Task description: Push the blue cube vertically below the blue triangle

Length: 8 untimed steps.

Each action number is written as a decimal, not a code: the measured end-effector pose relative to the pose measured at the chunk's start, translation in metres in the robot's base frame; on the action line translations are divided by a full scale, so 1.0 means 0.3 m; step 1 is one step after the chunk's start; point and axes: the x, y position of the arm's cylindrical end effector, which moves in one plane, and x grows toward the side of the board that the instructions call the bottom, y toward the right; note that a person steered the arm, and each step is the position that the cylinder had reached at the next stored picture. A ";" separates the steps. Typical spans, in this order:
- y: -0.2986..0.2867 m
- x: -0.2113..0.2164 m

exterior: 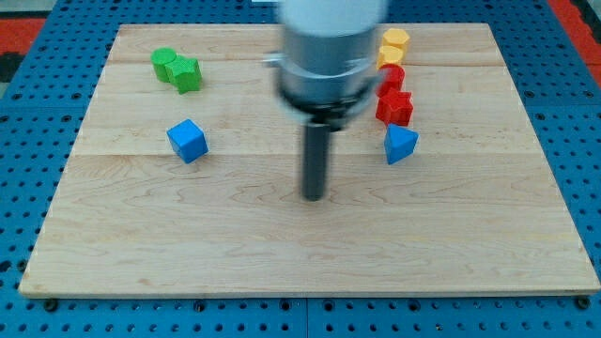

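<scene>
Blue cube [187, 141]: sits on the view's left half of the wooden table [310, 253], a little above the middle height, with bare wood on every side.
Blue triangle [400, 145]: sits on the view's right half, at about the same height as the blue cube and well apart from it.
Tool: a straight dark rod hanging from a blurred grey arm body [331, 47] at the view's top centre; it has no jaws, so it neither opens nor closes, and it holds nothing.
My tip [313, 197]: is moving low over the table near its middle, between the two blue blocks and slightly lower in the view than both; it touches no block and is nearer the blue triangle than the blue cube.
Red blocks [393, 97]: two pieces, shapes hard to make out, stacked in a column just above the blue triangle; the lower one is very close to it, and I cannot tell whether they touch.
Yellow blocks [393, 45]: two pieces at the top of that same column, touching or nearly touching the red ones.
Green blocks [177, 69]: two pieces pressed together near the view's top left, above the blue cube and apart from it.
Rod: its tip is in front of the straight line between cube and triangle.
Surroundings: a blue pegboard surface [38, 319] borders the table.
</scene>
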 end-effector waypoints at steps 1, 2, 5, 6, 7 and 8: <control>-0.382 0.011; -0.676 -0.123; -0.207 -0.028; -0.257 -0.047; -0.458 -0.175; -0.179 -0.223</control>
